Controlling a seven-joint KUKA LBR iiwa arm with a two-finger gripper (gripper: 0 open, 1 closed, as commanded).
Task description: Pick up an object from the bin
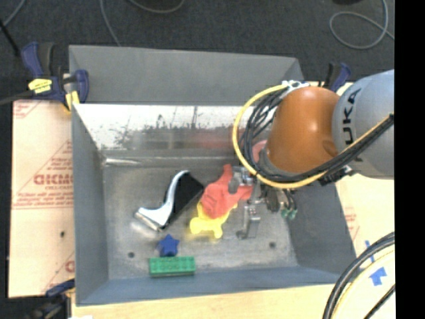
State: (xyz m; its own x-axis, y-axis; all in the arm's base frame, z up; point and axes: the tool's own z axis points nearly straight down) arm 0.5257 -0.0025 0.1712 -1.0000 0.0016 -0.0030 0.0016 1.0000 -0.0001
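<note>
My gripper [249, 219] reaches down below the orange wrist cover to the bin floor, right of centre. Just to its left lies a yellow toy figure [207, 226], with a small gap between them. A coral-red plastic toy [219, 197] lies above the yellow one and against the gripper's upper left side; part of it is hidden under the wrist. Nothing shows held in the gripper.
A black and silver-white curved object [171, 201] lies left of the red toy. A small blue piece [169, 245] and a flat green brick [172, 266] sit near the front wall. Bare floor lies right of the gripper. Cables loop round the wrist.
</note>
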